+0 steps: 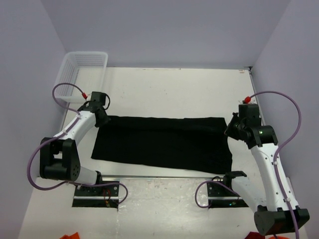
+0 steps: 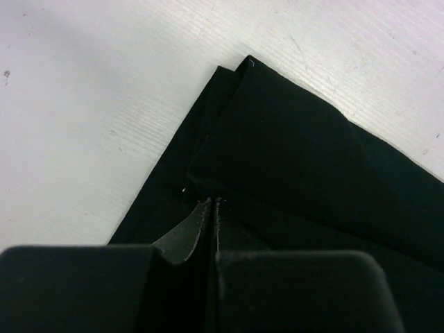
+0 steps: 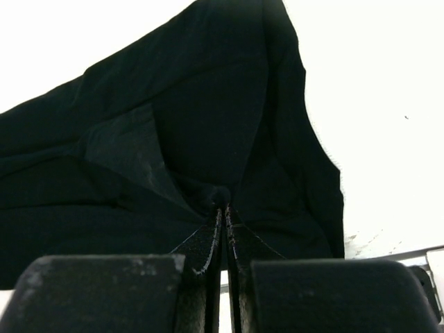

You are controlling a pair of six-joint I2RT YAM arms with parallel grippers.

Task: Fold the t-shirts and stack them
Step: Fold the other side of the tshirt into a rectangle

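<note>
One black t-shirt (image 1: 164, 142) lies on the white table as a long flat band between the two arms. My left gripper (image 1: 102, 116) is at its far left corner and my right gripper (image 1: 232, 130) at its far right corner. In the left wrist view the jaws of the left gripper (image 2: 211, 202) are pressed together, with the edge of the upper layer of the t-shirt (image 2: 298, 152) caught at their tips. In the right wrist view the right gripper (image 3: 223, 206) is shut on a small bunch of the t-shirt (image 3: 180, 118), which rises in creases toward the tips.
A white mesh basket (image 1: 82, 67) stands at the far left corner of the table. Purple walls close in the back and both sides. A metal rail (image 1: 159, 176) runs along the near edge, between the arm bases.
</note>
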